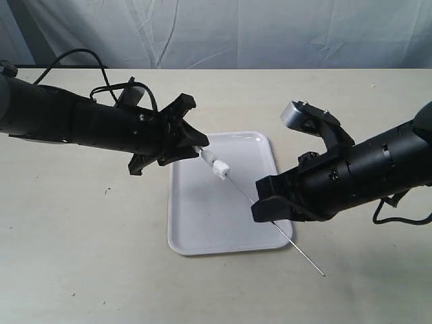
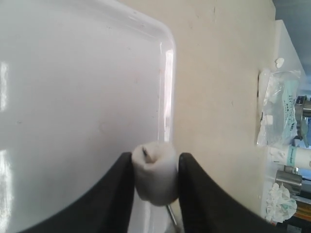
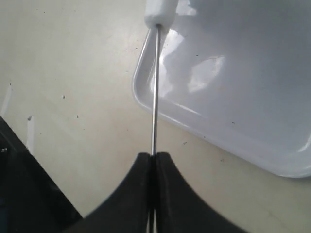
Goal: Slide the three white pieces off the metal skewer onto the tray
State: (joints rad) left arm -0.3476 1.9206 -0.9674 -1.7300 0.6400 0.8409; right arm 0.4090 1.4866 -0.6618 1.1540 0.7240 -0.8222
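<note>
The thin metal skewer (image 1: 251, 199) slants over the white tray (image 1: 223, 229); it also shows as a rod (image 3: 154, 87) running out from my right gripper (image 3: 155, 156), which is shut on it. In the exterior view my right gripper (image 1: 263, 206) stands over the tray's right edge, and the skewer's free end (image 1: 317, 270) pokes past the tray corner. White pieces (image 1: 214, 164) sit in a row on the skewer's upper end. My left gripper (image 2: 155, 167) is shut on the end white piece (image 2: 155, 172); in the exterior view my left gripper (image 1: 198, 148) is at the tray's upper left.
The tray's rim (image 2: 167, 73) lies on a beige table (image 1: 81, 256). A plastic bag and bottles (image 2: 282, 116) stand off the table's side in the left wrist view. Black cables (image 1: 81, 57) trail behind the left arm.
</note>
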